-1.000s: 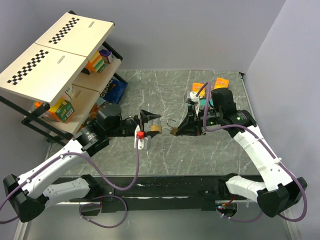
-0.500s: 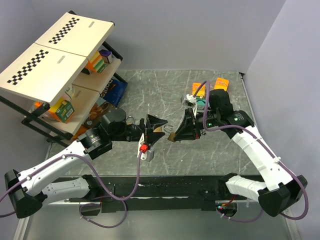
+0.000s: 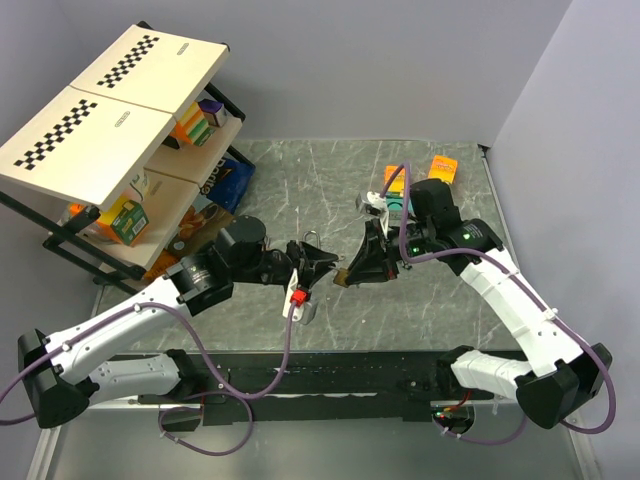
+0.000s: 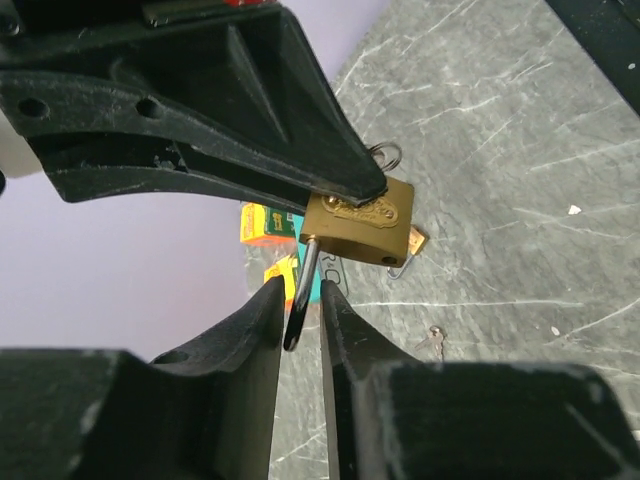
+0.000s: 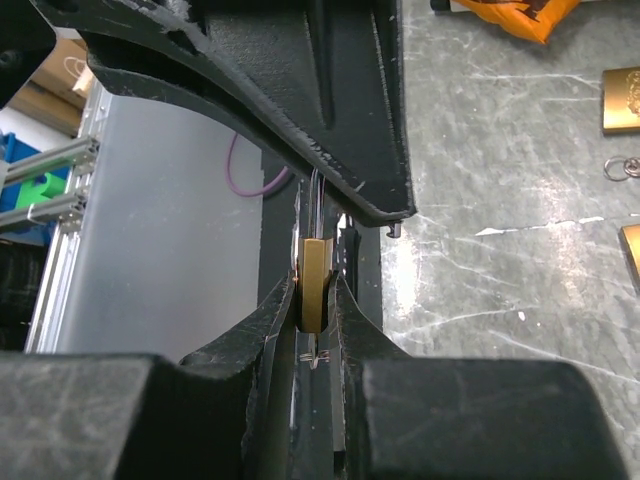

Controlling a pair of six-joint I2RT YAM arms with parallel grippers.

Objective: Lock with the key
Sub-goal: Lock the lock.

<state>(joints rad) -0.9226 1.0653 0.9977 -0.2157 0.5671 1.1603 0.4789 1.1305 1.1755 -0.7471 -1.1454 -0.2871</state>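
Note:
A brass padlock (image 3: 343,276) hangs above the table between both grippers. My right gripper (image 3: 352,272) is shut on its brass body (image 5: 316,285). My left gripper (image 3: 322,264) faces it from the left. In the left wrist view its fingers (image 4: 262,330) close on the padlock's dark steel shackle (image 4: 300,300), and the brass body (image 4: 360,222) sits under the right gripper's finger. A small ring (image 4: 385,155) pokes out beyond the padlock. A tiny grey bunch of keys (image 4: 432,340) lies on the table below, in neither gripper.
A slanted shelf rack (image 3: 120,130) with boxes stands at the left, a blue bag (image 3: 228,180) beside it. Orange packets (image 3: 443,165) lie at the back right. Other brass padlocks (image 5: 622,98) and a loose ring (image 5: 615,168) lie on the marble table (image 3: 300,190).
My left arm has moved right to the padlock and its jaws, wide open before, are closing on the shackle. My right gripper has shifted slightly left with the padlock.

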